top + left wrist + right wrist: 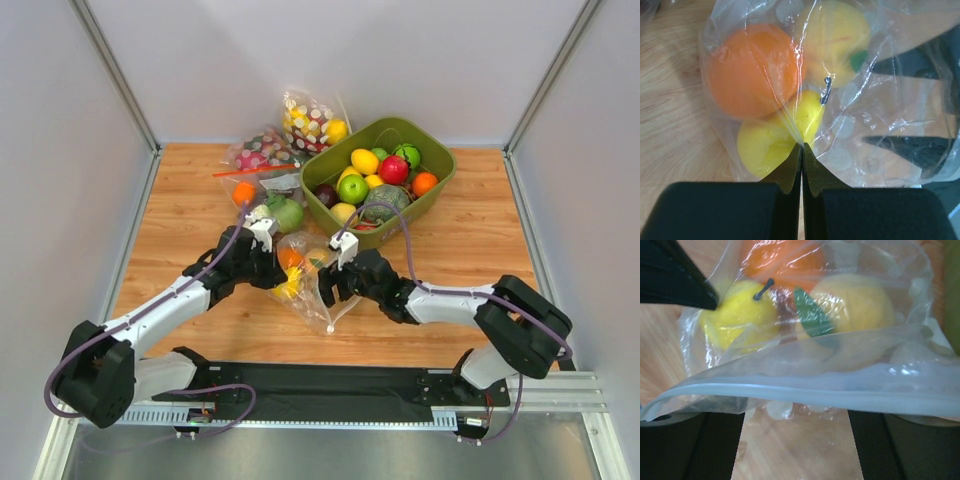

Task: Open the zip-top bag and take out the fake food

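Note:
The zip-top bag (318, 298), clear with white dots, lies on the wooden table between my two grippers. The fake food is inside it: an orange (752, 70) and two yellow fruits (772, 137), one of them with a green leaf (855, 305). My left gripper (801, 146) is shut, pinching a fold of the bag's film beside the fruits (290, 268). My right gripper (796, 416) stands open and wide on the other side, (330, 285). The pale zip strip (815, 390) lies across in front of its fingers (715, 445), and nothing is pinched between them.
A green bin (440, 165) full of plastic fruit stands at the back right. Other bags lie behind: a dotted one (310, 120), one with a red zip strip (258, 158) and one with vegetables (282, 212). A loose orange (243, 192) sits by them.

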Controlling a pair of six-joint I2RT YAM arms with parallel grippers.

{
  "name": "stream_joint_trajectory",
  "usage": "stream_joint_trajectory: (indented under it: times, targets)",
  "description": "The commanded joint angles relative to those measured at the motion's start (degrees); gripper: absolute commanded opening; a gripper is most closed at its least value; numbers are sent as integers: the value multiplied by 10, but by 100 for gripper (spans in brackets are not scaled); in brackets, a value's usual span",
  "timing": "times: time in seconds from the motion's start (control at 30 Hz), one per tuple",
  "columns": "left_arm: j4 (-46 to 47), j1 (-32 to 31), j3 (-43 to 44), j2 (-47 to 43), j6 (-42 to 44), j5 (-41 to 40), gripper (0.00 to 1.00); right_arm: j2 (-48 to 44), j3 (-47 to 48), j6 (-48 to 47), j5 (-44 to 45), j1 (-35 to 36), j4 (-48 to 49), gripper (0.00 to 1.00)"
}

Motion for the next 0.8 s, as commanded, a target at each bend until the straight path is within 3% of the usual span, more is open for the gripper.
stream_joint_trajectory:
  times: [0.0, 0.53, 0.77]
  targets:
    - [14, 0, 16, 4, 10, 45, 0, 31, 0, -33, 77, 1, 116, 78]
    - [8, 1, 20, 5, 5, 127, 0, 142, 77, -84, 98, -16, 177, 86]
    - [15, 0, 20, 19, 1, 169, 0, 168, 94, -74, 27, -43, 205, 89]
